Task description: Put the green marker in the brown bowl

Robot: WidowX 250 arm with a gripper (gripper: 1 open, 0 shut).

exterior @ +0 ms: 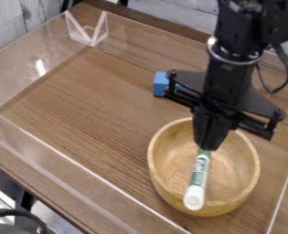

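Claw (208, 142): clenched, fingers pressed together into one narrow tip, pointing straight down over the brown bowl (156, 163). Tip sits right at the upper, green end of the green marker (197, 181). Can't tell from this angle whether it touches the marker or pinches it; no gap shows between tip and marker.

Marker: inside the bowl, lying slanted. The green end is near the bowl's middle under the claw, and the white end is down by the near rim. It looks to rest on the bowl's inner surface.

Bowl: on the tabletop (85, 101), near the front right. It is upright, and the marker is the only thing in it.

Count:
- claw: 1
- green marker: 1
- brown bowl: 1
- blue block (164, 84): 1, on the tabletop behind the bowl, apart from it, right side hidden by the arm
- clear folded plastic piece (85, 29): 1, far back left corner

Clear panels (30, 50) edge the tabletop on the left and back.
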